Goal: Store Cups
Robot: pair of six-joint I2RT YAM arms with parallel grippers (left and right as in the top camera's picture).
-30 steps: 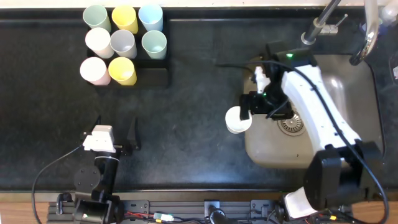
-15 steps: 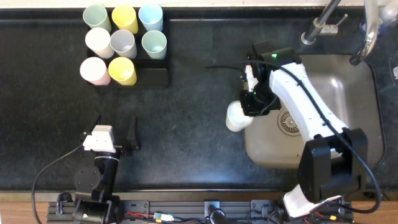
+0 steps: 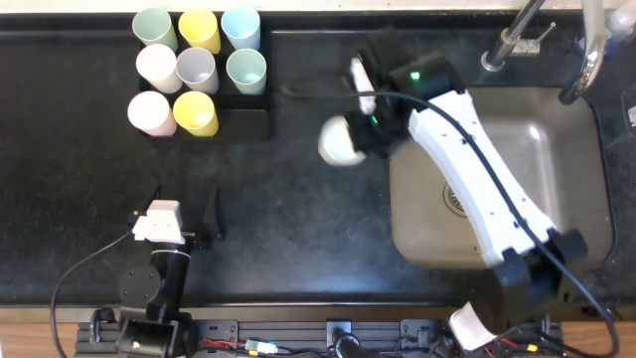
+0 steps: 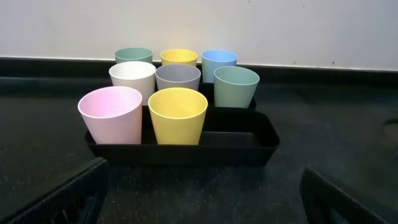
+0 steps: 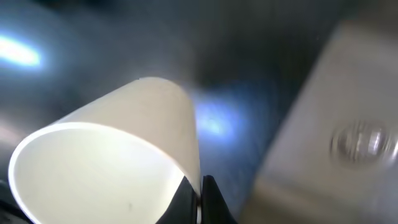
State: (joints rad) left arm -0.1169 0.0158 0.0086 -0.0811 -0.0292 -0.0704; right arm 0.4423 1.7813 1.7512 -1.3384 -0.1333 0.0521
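Eight cups [image 4: 178, 78] are recorded upright in the black tray [image 4: 245, 142], one corner slot left vacant; a ninth, the white cup [image 3: 341, 141], is not yet stored. It is held tilted above the dark counter [image 3: 298, 219], between sink [image 3: 556, 129] and tray, its rim pinched by the right gripper [image 5: 200, 198]: plain, tapered, empty. The left gripper [image 3: 186, 209] is noted spread and empty, near the tray.

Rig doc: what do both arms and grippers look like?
Right arm: white shells, black joints, black cable along it, green light near the wrist. Left arm: black, white wrist block, black cable. Black fingers on left gripper and right gripper.
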